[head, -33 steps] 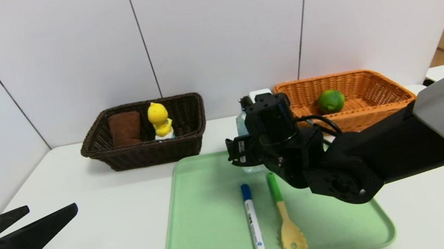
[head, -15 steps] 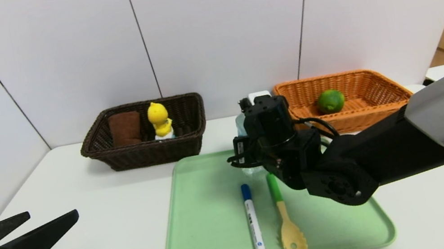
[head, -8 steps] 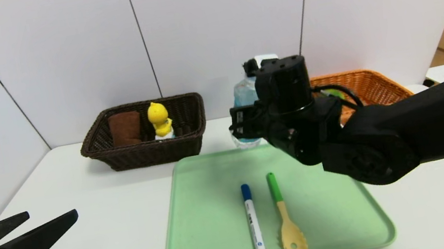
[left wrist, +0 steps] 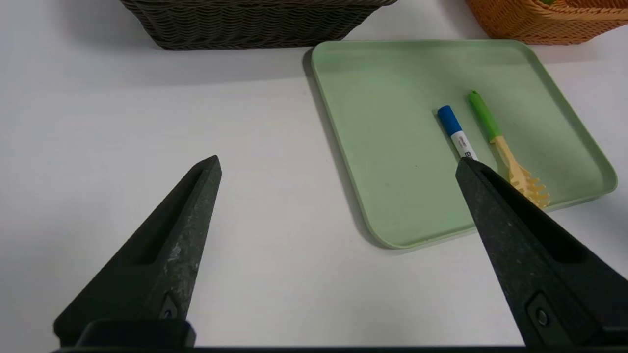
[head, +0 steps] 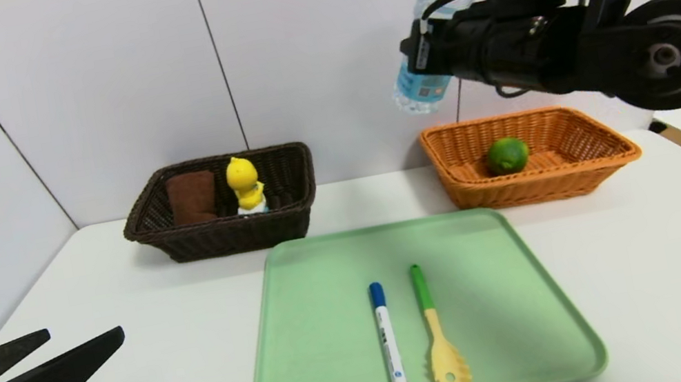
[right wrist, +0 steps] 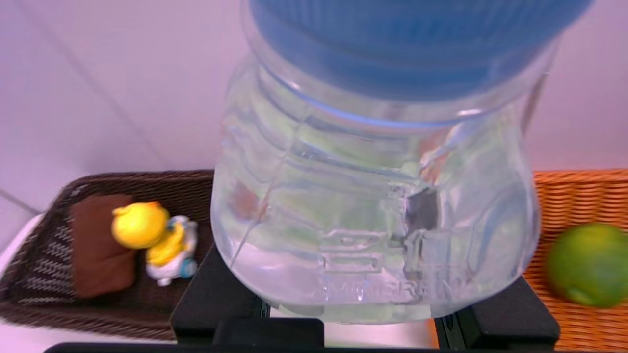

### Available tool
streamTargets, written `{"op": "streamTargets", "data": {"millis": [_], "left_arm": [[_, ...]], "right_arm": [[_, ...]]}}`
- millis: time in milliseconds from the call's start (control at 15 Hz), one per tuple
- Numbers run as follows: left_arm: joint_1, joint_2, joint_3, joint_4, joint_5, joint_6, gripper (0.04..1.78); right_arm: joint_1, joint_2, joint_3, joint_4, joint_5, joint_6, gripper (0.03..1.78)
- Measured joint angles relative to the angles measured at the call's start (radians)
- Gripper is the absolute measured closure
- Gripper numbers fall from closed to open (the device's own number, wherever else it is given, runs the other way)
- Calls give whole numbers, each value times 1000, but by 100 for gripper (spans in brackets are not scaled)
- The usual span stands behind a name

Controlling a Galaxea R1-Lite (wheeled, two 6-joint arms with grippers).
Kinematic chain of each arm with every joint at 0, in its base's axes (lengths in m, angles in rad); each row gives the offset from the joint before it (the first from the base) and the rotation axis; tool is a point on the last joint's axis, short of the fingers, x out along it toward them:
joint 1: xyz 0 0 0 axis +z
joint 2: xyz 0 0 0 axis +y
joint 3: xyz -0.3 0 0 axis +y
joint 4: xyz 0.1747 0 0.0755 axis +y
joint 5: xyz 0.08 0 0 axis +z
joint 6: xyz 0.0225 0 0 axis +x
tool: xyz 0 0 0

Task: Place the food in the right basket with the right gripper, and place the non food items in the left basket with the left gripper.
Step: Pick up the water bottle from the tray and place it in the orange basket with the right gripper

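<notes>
Right gripper point(head: 428, 53) clamped on water bottle point(head: 428, 74), high above orange basket point(head: 596, 170); left gripper point(head: 83, 338) spread apart, parked low over table point(head: 126, 327).

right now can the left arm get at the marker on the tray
Probably yes. The left end effector is open and empty, low beside the tray; the marker lies uncovered, with only the spoon close beside it.

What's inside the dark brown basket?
Inside the dark brown basket sit a folded brown towel and a yellow duck toy, side by side. The basket floor behind its near wall is hidden, so anything small lying there cannot be seen.
</notes>
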Motion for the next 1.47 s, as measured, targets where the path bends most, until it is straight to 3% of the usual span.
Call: {"op": "streamTargets", "data": {"millis": [200, 400, 667, 933, 1467], "left_arm": [[0, 0, 0, 0, -1, 0, 13], [0, 8, 1, -3, -1, 1, 13], [-1, 29, -2, -6, 0, 1, 13], [0, 40, -4, -7, 2, 2, 13], [0, 40, 0, -5, 5, 1, 13]], "right_arm": [[-126, 18, -16, 30, 41, 0, 97], [-192, 59, 10, 23, 81, 2, 97], [-224, 136, 42, 8, 81, 10, 97], [-241, 206, 63, -74, 79, 12, 97], [-266, 280, 101, -107, 79, 11, 97]]}}
